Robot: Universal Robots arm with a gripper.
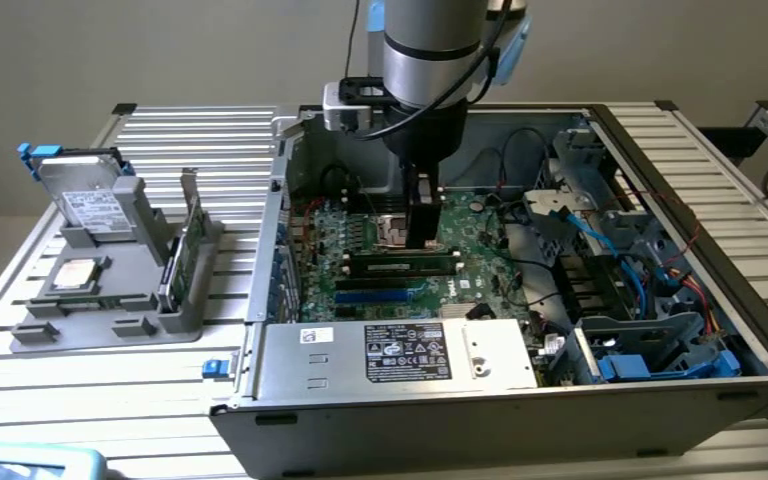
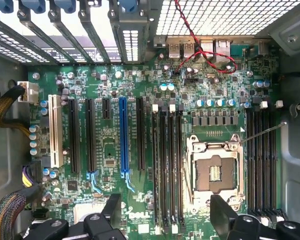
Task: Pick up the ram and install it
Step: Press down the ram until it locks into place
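In the exterior view the ram (image 1: 404, 267), a narrow green stick with dark chips, lies along a black slot on the motherboard (image 1: 357, 240) inside the open computer case. My gripper (image 1: 424, 228) hangs straight down just behind it, close above the board. In the wrist view my gripper (image 2: 167, 217) is open: the two black fingers (image 2: 112, 210) stand wide apart with nothing between them. Beneath the gap runs the group of long black memory slots (image 2: 167, 170). I cannot tell how deep the ram sits in its slot.
The open CPU socket (image 2: 215, 172) lies beside the slots, and more memory slots (image 2: 262, 160) lie beyond it. A power supply (image 1: 398, 355) fills the case front. Cables and a blue drive cage (image 1: 651, 350) crowd the exterior view's right. A grey parts holder (image 1: 104, 300) stands at the left.
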